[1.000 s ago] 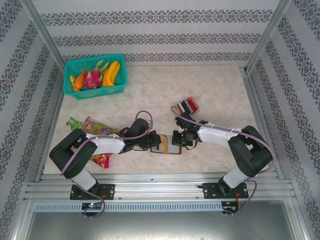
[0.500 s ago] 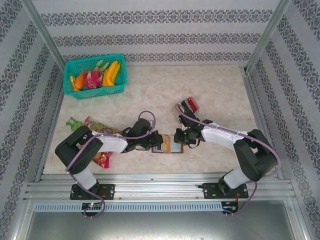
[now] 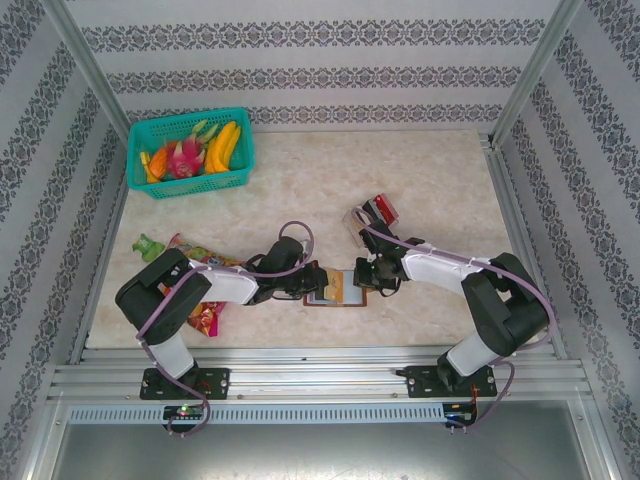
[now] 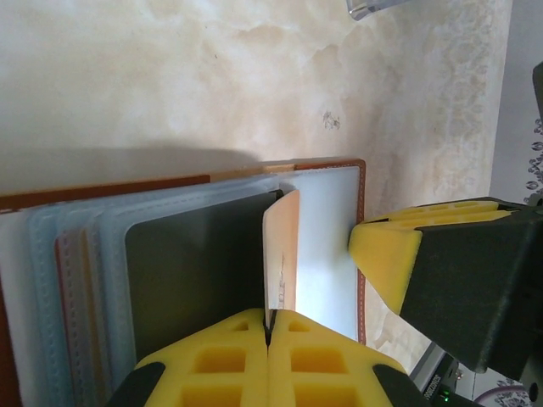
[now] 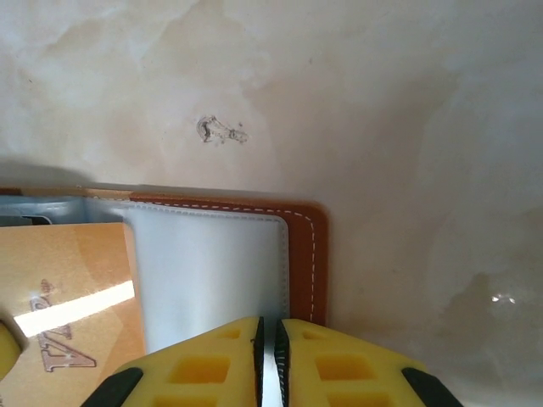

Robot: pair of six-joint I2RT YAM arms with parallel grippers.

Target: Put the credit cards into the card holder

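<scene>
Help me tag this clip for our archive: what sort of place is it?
Most likely a lab robot test cell, not a home: an aluminium frame encloses a marble-look tabletop, patterned wall panels stand in for a room, and a teal basket of fruit sits as a prop.

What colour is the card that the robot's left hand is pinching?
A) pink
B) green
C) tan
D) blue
C: the left gripper is shut on a tan card, which stands on its edge over the open card holder.
</scene>
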